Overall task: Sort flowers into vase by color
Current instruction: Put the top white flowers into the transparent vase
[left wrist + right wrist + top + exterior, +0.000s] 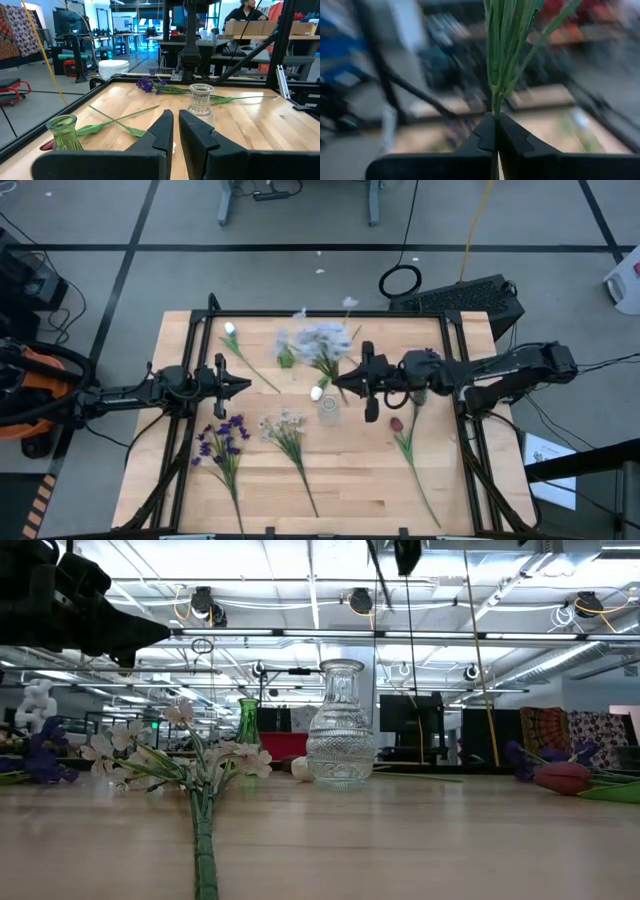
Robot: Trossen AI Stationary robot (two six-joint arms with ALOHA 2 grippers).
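Note:
My right gripper (347, 383) hovers over mid-table, just above the clear glass vase (328, 411), shut on a pale white-lilac spray (320, 340). My left gripper (238, 387) waits shut and empty over the table's left part. A small green vase (62, 132) stands beyond the clear one (340, 725). Lying flat on the wood are a white tulip (231, 330), a second white bud (316, 392), purple clusters (222, 438), a white spray (285, 426), a dark red tulip (397, 423) and a purple flower (430, 357) under the right arm. My right gripper pinches the pale spray's bundled green stems (495, 102) between its two fingers, which come level from the table's right and lie across the stems. The spray is lifted clear of the table, and its blossoms (322, 338) spread beyond the fingers toward the far edge.
A black frame (330, 314) runs along the table's edges. Bare wood (350, 480) lies toward the near edge, between the white spray and the red tulip's stem. A person (245, 12) sits at a desk beyond the table.

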